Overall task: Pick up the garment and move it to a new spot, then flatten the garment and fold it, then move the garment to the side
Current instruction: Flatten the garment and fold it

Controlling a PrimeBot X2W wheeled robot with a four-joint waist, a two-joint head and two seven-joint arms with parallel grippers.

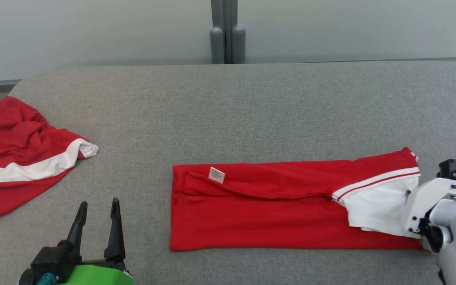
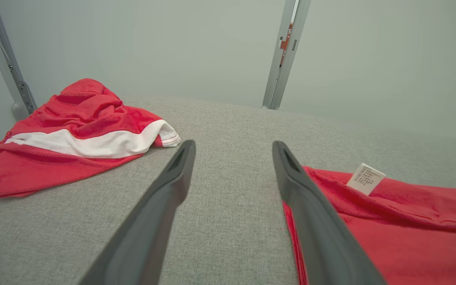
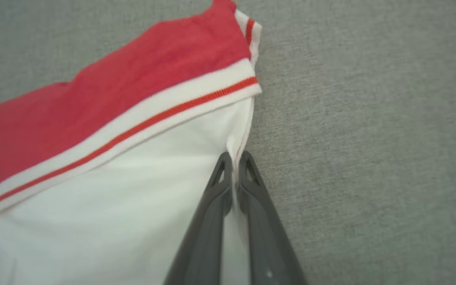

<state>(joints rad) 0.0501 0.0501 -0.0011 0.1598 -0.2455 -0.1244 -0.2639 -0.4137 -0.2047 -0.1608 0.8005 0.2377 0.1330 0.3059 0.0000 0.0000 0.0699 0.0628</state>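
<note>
The garment (image 1: 271, 206) is red with a white, red-striped end. It lies folded into a long flat strip on the grey table (image 1: 251, 111), right of centre, with a small white label near its left end. In the right wrist view my right gripper (image 3: 235, 156) is shut on the white edge of the garment (image 3: 93, 118) at its right end. My right arm's pale wrist (image 1: 434, 202) stands over that end. My left gripper (image 1: 99, 202) is open at the lower left, with nothing between its fingers. In the left wrist view my left gripper (image 2: 232, 145) sits just left of the garment (image 2: 410, 229).
A second red cloth with a white band (image 1: 18, 158) lies crumpled at the table's far left edge, and it appears as the crumpled cloth (image 2: 73, 134) in the left wrist view. A grey post (image 1: 228, 35) stands behind the table's back edge against a pale wall.
</note>
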